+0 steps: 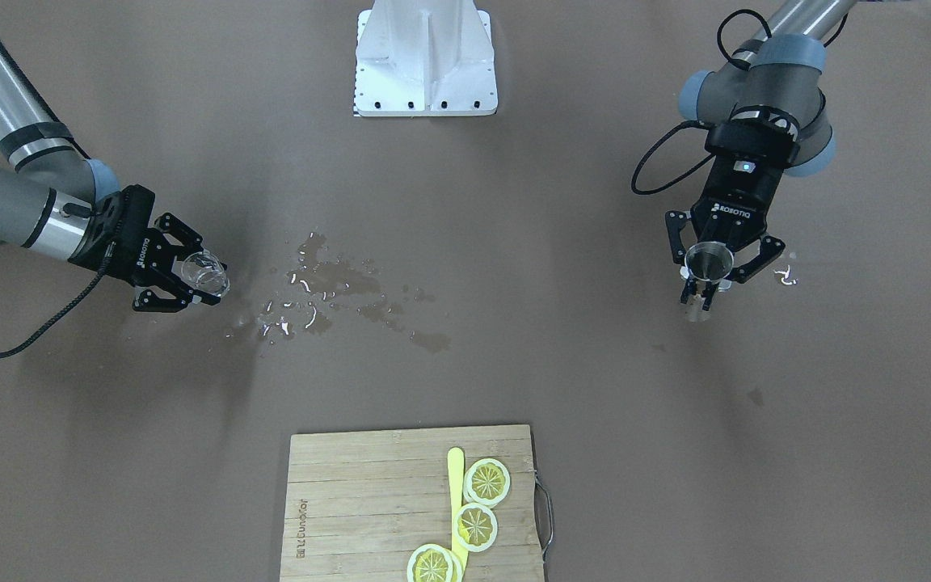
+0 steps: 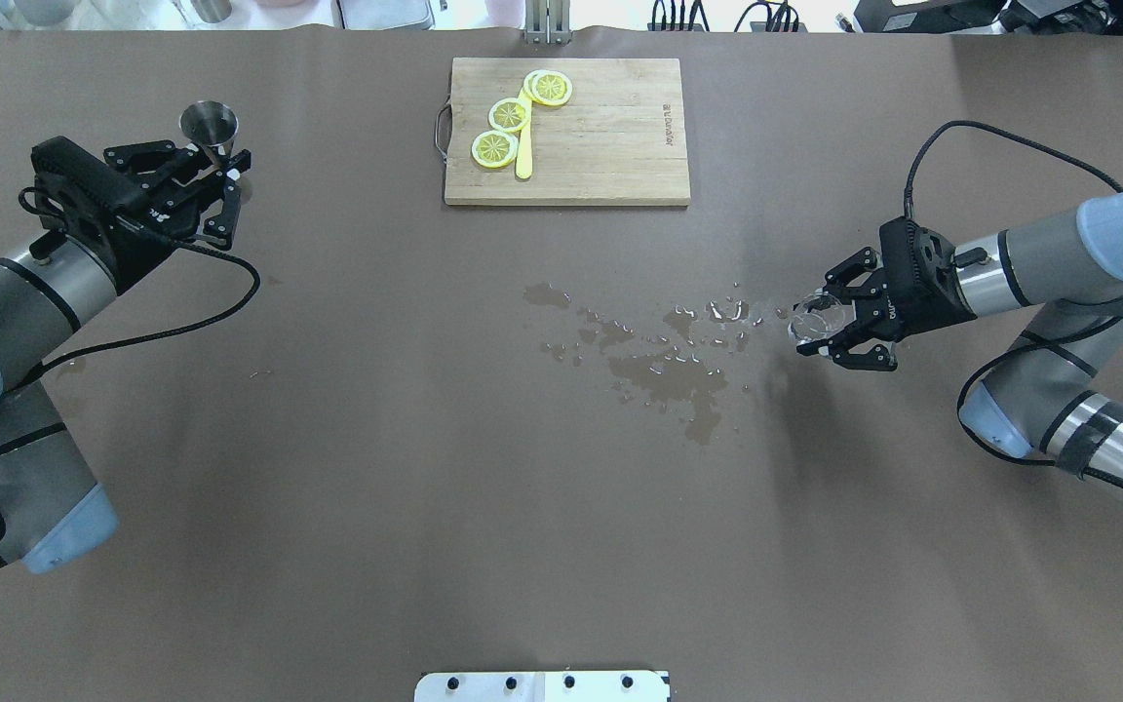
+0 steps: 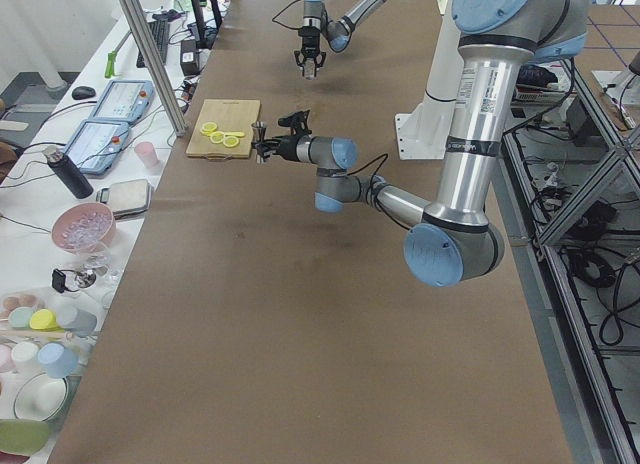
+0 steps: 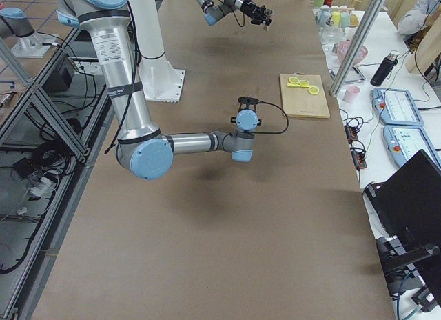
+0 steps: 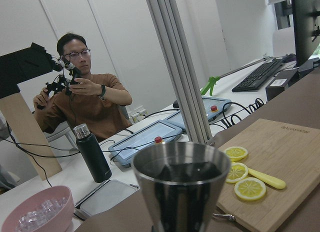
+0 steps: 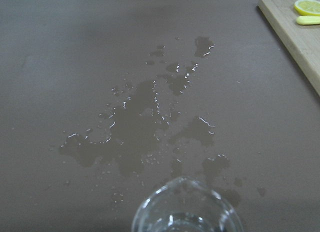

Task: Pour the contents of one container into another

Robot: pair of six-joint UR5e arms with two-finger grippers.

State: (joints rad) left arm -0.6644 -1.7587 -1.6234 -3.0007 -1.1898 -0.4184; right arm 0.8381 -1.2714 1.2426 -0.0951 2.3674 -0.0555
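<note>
My left gripper point(image 2: 213, 161) is shut on the stem of a steel jigger point(image 2: 209, 125), held upright above the table's far left. The bottom middle of the left wrist view shows the jigger point(image 5: 181, 192), its inside dark. My right gripper point(image 2: 815, 324) is shut on a small clear glass point(image 2: 813, 317), tipped on its side with its mouth toward the table's middle. The glass rim point(image 6: 186, 207) shows at the bottom of the right wrist view. From the front, the jigger point(image 1: 708, 263) is at the right and the glass point(image 1: 207, 273) at the left.
A puddle of spilled liquid point(image 2: 669, 366) spreads over the brown table in front of the glass. A wooden cutting board point(image 2: 610, 146) at the far middle carries lemon slices point(image 2: 510, 114) and a yellow knife point(image 2: 523, 156). A person point(image 5: 82, 92) sits beyond the table's end.
</note>
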